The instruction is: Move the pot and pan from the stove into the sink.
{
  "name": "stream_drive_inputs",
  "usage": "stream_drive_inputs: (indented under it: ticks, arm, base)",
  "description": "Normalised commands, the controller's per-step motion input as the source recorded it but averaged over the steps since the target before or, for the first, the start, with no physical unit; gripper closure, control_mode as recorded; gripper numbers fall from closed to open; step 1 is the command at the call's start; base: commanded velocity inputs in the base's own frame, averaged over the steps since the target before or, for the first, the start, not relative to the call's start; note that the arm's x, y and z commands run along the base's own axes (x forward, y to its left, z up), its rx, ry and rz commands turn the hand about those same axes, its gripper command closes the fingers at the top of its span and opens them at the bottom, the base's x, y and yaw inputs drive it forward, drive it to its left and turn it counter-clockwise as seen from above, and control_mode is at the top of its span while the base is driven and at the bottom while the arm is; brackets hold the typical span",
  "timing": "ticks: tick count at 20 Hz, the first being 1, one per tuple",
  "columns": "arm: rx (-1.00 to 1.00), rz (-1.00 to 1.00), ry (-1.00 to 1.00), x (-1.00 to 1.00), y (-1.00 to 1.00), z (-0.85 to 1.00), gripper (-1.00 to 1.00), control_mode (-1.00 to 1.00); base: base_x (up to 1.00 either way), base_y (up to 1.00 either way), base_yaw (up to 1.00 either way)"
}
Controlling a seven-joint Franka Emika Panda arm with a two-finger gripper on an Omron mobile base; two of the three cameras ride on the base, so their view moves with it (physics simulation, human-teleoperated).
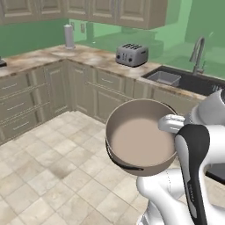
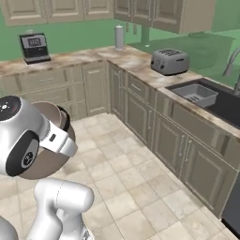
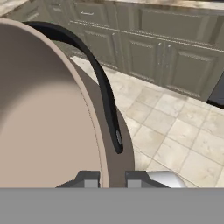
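Observation:
My gripper point(image 3: 113, 180) is shut on the rim of the pot point(image 3: 43, 109), with one finger inside the wall and one outside. The pot point(image 1: 138, 140) is a wide brownish-grey stockpot with a beige inside, held tilted in the air above the tiled floor with its mouth turned toward the left base camera. A dark side handle point(image 3: 107, 92) curves along its outer wall. In the right base view the pot point(image 2: 49, 164) sits mostly behind my arm. The sink point(image 1: 193, 81) point(image 2: 220, 105) lies in the counter ahead to the right, some way off. The pan and the stove are out of view.
A grey rack point(image 1: 165, 78) point(image 2: 197, 93) sits in the sink's left end, under an arched faucet point(image 1: 198, 55). A toaster point(image 1: 132, 55) point(image 2: 169, 62) and a paper roll point(image 1: 69, 36) stand on the counter. Cabinet fronts point(image 2: 187, 145) line the open tiled floor.

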Motion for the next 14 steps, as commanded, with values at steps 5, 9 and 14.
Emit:
stream_drive_inputs:
  ticks: [5, 9, 14]
  arm:
    - [0.0, 0.0, 0.0, 0.0, 0.0, 0.0, 1.0, 1.0]
    - [0.0, 0.0, 0.0, 0.0, 0.0, 0.0, 1.0, 1.0]
    - [0.0, 0.0, 0.0, 0.0, 0.0, 0.0, 1.0, 1.0]
  base:
    - [0.07, -0.12, -0.41]
    - [0.03, -0.14, -0.39]
    - [0.0, -0.12, -0.39]
